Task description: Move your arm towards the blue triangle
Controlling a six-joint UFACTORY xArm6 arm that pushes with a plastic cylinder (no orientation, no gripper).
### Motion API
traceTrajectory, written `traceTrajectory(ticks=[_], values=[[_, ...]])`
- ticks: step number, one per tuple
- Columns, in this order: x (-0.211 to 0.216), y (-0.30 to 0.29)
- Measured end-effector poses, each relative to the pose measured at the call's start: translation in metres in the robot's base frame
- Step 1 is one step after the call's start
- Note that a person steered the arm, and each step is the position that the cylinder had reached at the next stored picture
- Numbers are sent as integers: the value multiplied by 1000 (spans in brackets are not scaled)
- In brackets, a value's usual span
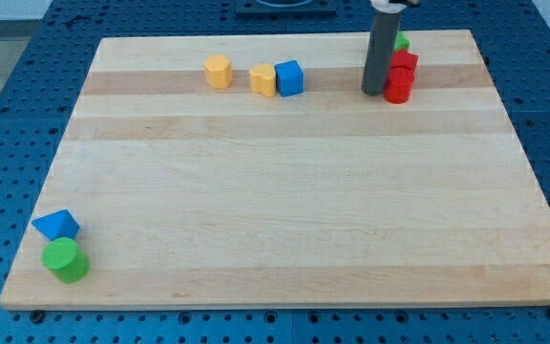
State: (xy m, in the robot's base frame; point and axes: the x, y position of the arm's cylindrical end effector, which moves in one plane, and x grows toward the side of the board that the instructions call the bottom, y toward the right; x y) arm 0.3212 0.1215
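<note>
- Nearest, at the desk's [285, 191] bottom left corner, the blue triangle [56, 225] is found, touching or just beside the green cylinder [66, 260] below it
- The blue triangle is seen as a small wedge, its lighter top face pointing toward the view's left
- The middle of the desk is crossed by nothing, so a straight diagonal path is judged open
- Near the top edge, a yellow block [218, 72] stands apart, and a second yellow block [264, 80] touches a blue cube [290, 77]
- Farthest, near the top right corner, my tip [374, 92] rests just left of a red cylinder [398, 89], with a red block [404, 63] and a green block [402, 42] behind
- No claw is fitted, so its state cannot be told
</note>
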Motion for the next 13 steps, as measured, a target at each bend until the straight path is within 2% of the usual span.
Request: traceTrajectory(ticks=[2,3,8,9,10,12,13], values=[[0,4],[8,-20],[102,-319],[110,-392],[115,-425],[122,-426],[141,-426]])
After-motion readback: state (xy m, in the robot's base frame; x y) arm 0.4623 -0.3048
